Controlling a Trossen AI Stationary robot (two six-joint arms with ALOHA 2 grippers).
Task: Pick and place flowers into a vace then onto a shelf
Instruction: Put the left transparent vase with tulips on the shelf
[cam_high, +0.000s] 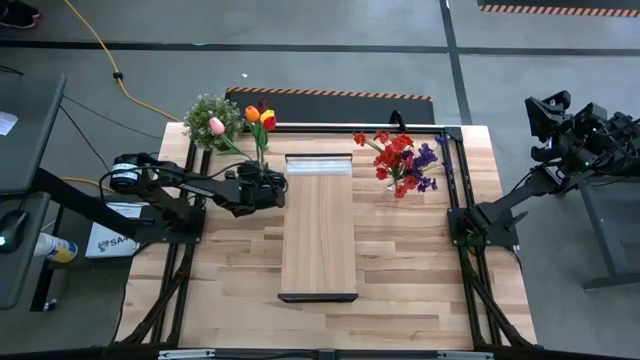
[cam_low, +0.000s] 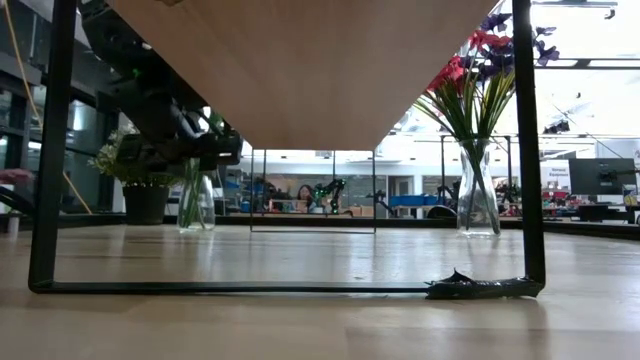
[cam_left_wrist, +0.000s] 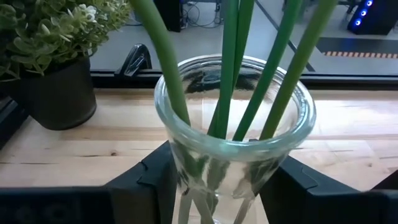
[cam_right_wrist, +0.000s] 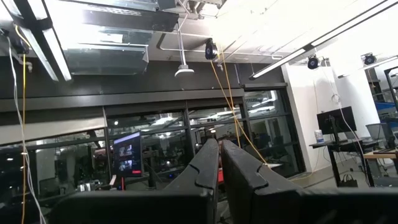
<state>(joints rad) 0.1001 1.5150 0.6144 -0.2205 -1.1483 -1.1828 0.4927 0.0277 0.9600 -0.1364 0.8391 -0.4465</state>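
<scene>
On the tabletop (cam_high: 400, 270), shelf (cam_high: 318, 240) sits centre. Left gripper (cam_left_wrist: 217, 180) clamps the glass vase (cam_left_wrist: 235, 146) of tulips (cam_high: 258, 117) just beside the shelf's far-left corner. Right gripper (cam_right_wrist: 220, 163) parked off-table, fingers together, empty.

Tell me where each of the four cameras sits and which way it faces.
High view: overhead, straight down on the butcher-block table; both dark arms show, the left gripper at the clear glass vase of tulips.
Low view: table height, looking level under the light-wood shelf plank into the room; the left arm shows.
Left wrist view: faces that vase's rim, own fingers flanking it.
Right wrist view: aimed up at the ceiling, right gripper shut.
Shared: the bushy potted plant appears in the high, low and left wrist views.
</scene>
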